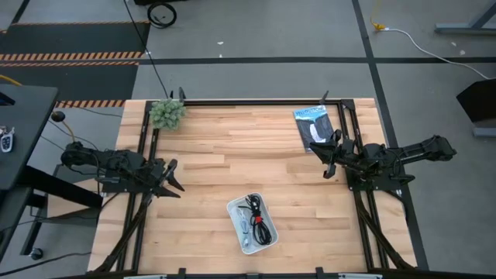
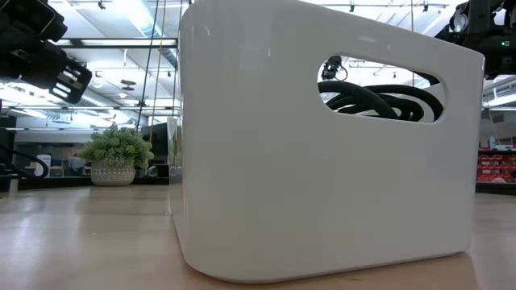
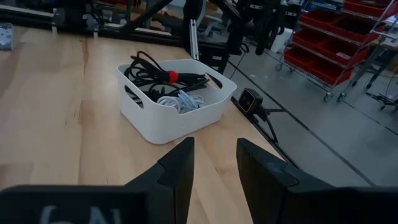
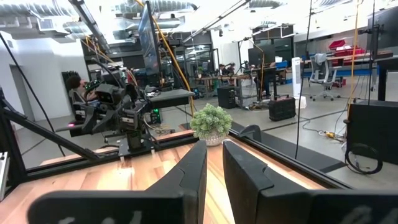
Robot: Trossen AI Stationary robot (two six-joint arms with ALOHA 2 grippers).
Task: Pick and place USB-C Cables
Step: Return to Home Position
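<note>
The cables lie bundled inside the white tray (image 1: 252,223) near the table's near edge. In the left wrist view I see the black cable with a red tie (image 3: 171,76), a white cable (image 3: 180,99) and more black cable (image 3: 140,78) in the tray (image 3: 155,121). Through the tray's handle cut-out, black coils (image 2: 379,101) show in the low view. The grey cable I cannot make out. My left gripper (image 1: 172,180) (image 3: 214,165) hovers open left of the tray. My right gripper (image 1: 326,160) (image 4: 214,165) hovers mostly shut near the right side, holding nothing.
A blue-and-black flat packet (image 1: 314,128) lies at the far right of the table, just beyond my right gripper. A small potted plant (image 1: 167,114) (image 4: 211,123) stands at the far left corner. Bare wood (image 1: 232,155) stretches between the two arms.
</note>
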